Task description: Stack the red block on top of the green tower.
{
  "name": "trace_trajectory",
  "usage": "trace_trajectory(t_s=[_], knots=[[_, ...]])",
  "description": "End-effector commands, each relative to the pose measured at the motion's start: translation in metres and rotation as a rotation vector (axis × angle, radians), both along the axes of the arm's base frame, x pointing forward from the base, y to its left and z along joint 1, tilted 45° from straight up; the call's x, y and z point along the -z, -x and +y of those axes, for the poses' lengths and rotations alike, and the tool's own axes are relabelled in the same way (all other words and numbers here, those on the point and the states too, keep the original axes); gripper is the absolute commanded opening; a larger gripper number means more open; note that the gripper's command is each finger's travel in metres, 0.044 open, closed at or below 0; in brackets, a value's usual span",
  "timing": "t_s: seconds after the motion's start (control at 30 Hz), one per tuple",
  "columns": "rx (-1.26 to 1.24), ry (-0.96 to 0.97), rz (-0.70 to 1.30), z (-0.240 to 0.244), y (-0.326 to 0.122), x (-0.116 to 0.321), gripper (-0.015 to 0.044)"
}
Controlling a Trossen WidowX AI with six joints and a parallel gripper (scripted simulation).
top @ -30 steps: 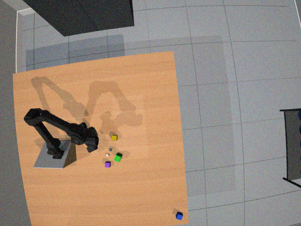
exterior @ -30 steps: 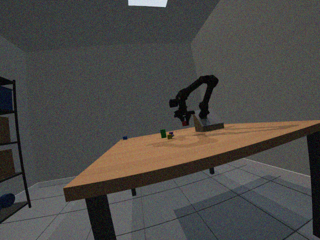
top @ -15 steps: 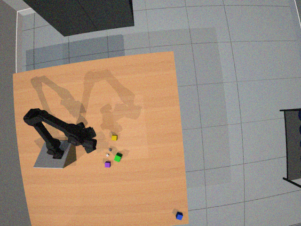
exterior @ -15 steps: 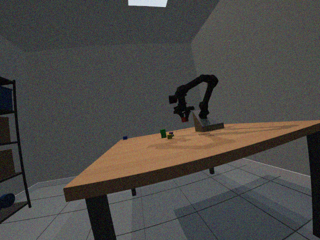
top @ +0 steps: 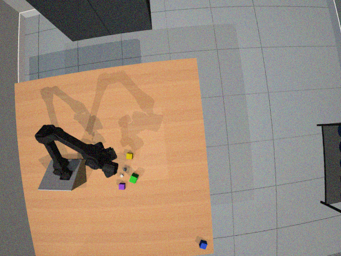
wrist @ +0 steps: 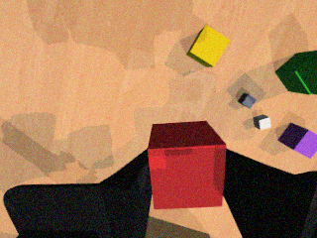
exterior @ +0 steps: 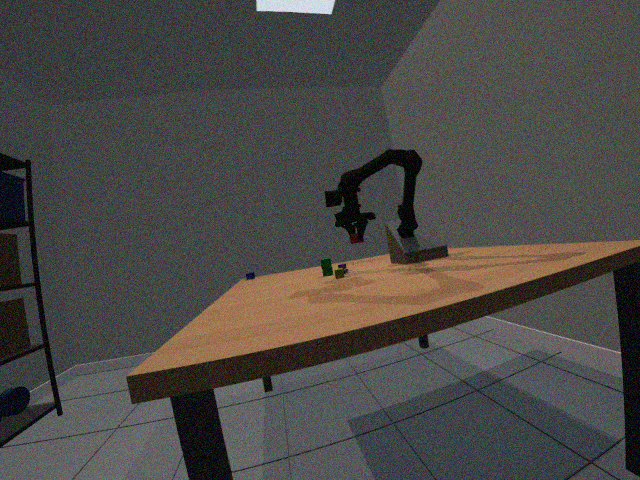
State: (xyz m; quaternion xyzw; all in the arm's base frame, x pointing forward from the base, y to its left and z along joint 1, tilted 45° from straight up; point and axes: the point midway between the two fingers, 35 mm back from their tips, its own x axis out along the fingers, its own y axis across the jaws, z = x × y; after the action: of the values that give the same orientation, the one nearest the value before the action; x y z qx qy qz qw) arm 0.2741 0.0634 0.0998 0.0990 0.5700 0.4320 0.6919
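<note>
Currently the gripper pinches the red block between its jaws and carries it above the table, well clear of the wood-grain surface. The transport step appears to be in hand. The next move calls for centring the block over the green tower, then lowering gently before release. Both are matte, sharp-edged and flat-faced; the tower stands taller than the yellow cube nearby.
</note>
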Motion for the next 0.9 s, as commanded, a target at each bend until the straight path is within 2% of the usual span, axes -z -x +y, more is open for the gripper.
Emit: trace_trajectory(t_s=[0.0, 0.87], knots=[[-0.004, 0.006, 0.004, -0.008, -0.017, 0.007, 0.0000], [0.005, 0.013, 0.002, -0.064, -0.102, 0.068, 0.0000]])
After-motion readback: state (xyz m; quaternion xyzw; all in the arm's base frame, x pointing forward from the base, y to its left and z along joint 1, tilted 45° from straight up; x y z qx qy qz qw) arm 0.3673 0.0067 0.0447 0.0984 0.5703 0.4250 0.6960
